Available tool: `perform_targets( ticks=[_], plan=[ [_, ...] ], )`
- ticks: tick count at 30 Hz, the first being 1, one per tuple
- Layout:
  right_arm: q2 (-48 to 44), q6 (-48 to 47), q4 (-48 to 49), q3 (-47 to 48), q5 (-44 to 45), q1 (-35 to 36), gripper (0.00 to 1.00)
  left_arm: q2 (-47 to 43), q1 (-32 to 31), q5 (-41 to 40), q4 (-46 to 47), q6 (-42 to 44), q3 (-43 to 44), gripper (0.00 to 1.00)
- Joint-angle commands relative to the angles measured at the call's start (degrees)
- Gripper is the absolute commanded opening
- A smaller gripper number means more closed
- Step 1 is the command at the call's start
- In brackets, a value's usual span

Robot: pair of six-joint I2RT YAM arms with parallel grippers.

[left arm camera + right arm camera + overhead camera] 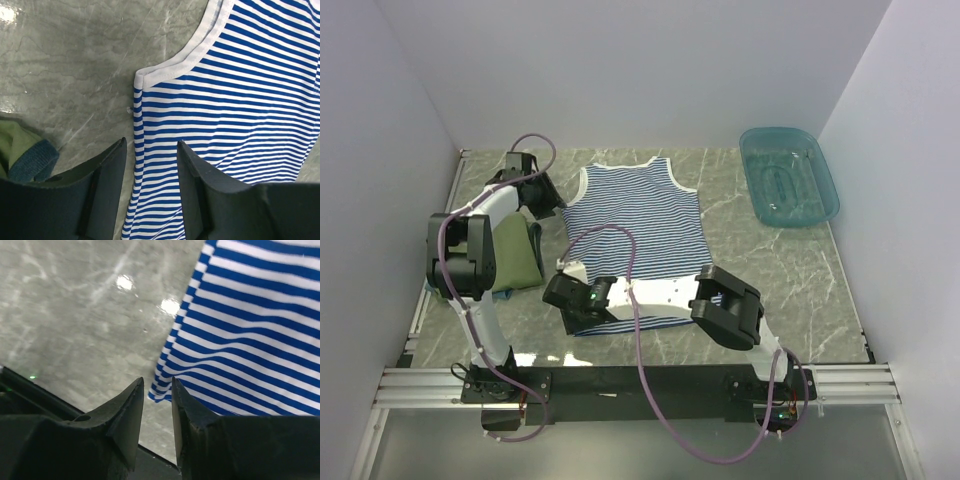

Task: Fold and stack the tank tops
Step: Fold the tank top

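Left gripper (151, 142): jaws apart, straddling left side edge of striped top (240, 100).
Right gripper (157, 381): jaws slightly apart at near hem corner.

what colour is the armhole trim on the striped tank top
White trim; best seen in the left wrist view.

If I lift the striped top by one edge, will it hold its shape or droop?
Probably droops: the striped top lies flat with soft ripples near its hem, like thin cloth. Likely light for its size. Pushed, it may bunch rather than slide, though the table looks glossy.
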Motion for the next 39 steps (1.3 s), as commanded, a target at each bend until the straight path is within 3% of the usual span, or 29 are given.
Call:
perform_targets(
  ticks=[1,7,9,10,13,17,24,30,37,39],
  plan=[
    [0.71,-0.07,-1.95,3.00,2.56,0.99,0.37,0.46,0.17,1.28,2.06,1.09,1.70,0.50],
    [3.08,-0.16,-2.84,4.15,2.21,1.25,0.38,1.52,0.08,1.11,1.97,1.18,2.06,0.49],
    [2.29,-0.07,-1.70,2.39,1.42,1.25,0.30,1.52,0.08,0.67,2.15,1.01,1.79,0.48],
    [1.94,-0.33,-1.60,1.95,1.33,1.25,0.17,1.52,0.08,0.58,2.23,0.92,1.62,0.48],
    [-0.16,-0.60,-1.08,0.11,1.77,0.73,0.00,1.43,-0.27,-0.65,1.80,1.27,1.53,0.49],
    [-6.92,-0.51,3.22,-6.47,-1.21,-1.11,0.00,1.78,-0.79,-2.50,1.53,1.88,1.62,0.53],
    [-12.30,-0.77,6.04,-9.65,-4.47,-2.88,0.00,3.45,-1.76,-2.85,2.76,2.24,1.53,0.51],
    [-13.00,-0.25,6.75,-10.45,-5.70,-3.32,0.00,4.77,-2.64,-6.36,2.50,2.15,1.70,0.43],
    [-14.84,0.37,7.27,-12.02,-6.31,-3.23,0.00,7.32,-3.17,-7.85,3.91,2.50,4.25,0.27],
    [-15.20,0.81,7.97,-12.47,-7.19,-3.05,0.00,7.58,-3.17,-10.05,3.47,2.59,4.78,0.10]
  ],
)
